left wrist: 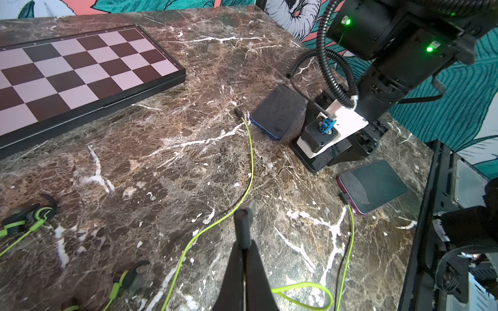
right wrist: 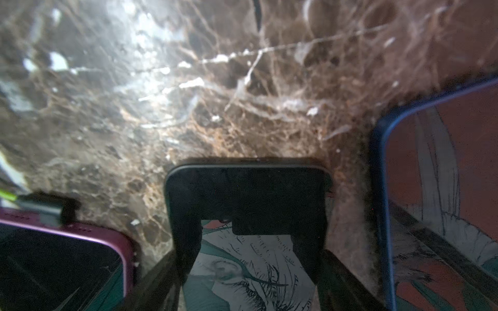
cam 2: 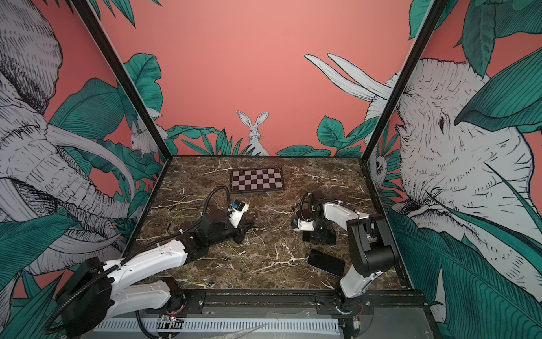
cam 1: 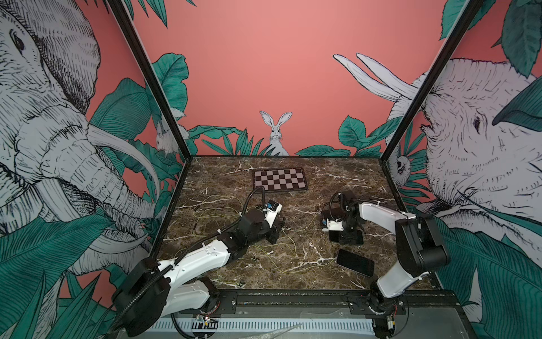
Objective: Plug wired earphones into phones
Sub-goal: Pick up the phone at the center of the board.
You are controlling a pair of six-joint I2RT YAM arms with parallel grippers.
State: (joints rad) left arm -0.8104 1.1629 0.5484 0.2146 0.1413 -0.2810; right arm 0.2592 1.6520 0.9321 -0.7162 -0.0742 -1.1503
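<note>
Over the counter (cam 1: 337,182) in both top views, the left claw (cam 1: 277,230) is sitting low mid-counter. The right claw (cam 1: 350,236) is pointing down onto the middle phone (cam 1: 333,235). The purple-edged phone (cam 1: 355,262) is lying nearer the front edge, with the checkerboard (cam 1: 279,179) at the back. Both claws are too small here to read.

Left wrist view: the left claw is pinching tight on a dark held plug (left wrist: 244,220), tip aiming out toward the phones. Yellow-green earphone cords (left wrist: 252,167) are trailing across the marble. The purple-edged phone is already carrying an inserted plug (left wrist: 344,198) at its near end. The blue-edged phone (left wrist: 277,113) is lying with a loose plug (left wrist: 238,112) just beside its corner — apparently not in. The middle phone is showing only a dark edge under the right arm. Earbuds (left wrist: 29,215) are lying off to one side.

Right wrist view: the right claw's fingers (right wrist: 187,242) are standing wide across the middle phone's end. Can't tell whether they are clamping its edges or just resting on the glass. The purple-edged and blue-edged phones are flanking it.

Judging the step: the right arm is bracing the middle phone while the left is bringing the held plug to it. The next move is calling for lining the plug tip up with the port on the short end, flat to the counter, then pushing straight — the phone needs pinning or it will likely be sliding away.
</note>
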